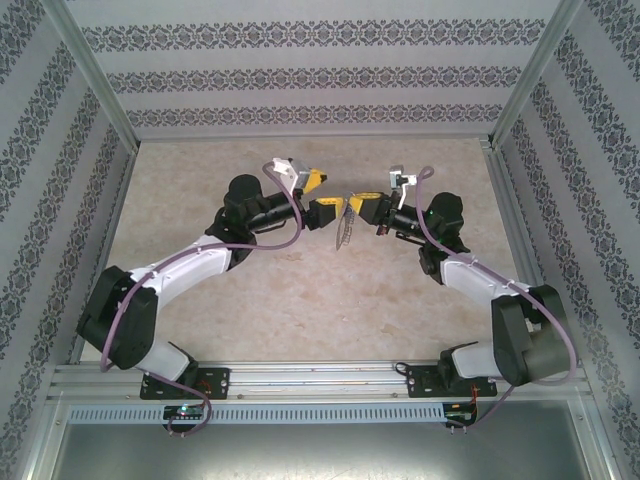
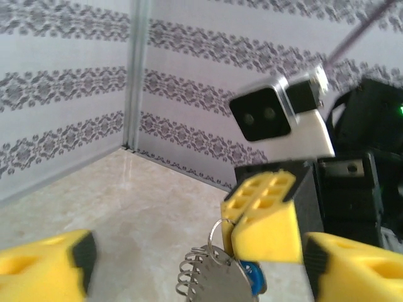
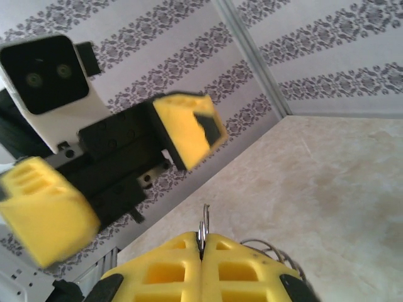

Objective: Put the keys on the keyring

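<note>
1. Right gripper [image 3: 201, 242] is clamping fully closed on the thin wire ring at the top of the grey oval metal keyring [image 1: 345, 232].
2. Keyring is hanging in the air over the middle of the beige stone-look table [image 1: 250, 300], with its fine chain [image 2: 189, 270] coiling beside it.
3. The keys' small bright-blue oval plastic tag [image 2: 255, 277] is dangling just behind the keyring; can't tell if it's threaded on.
4. Left gripper [image 1: 320, 195] is facing it, jaws spread wide, gripping nothing.
</note>
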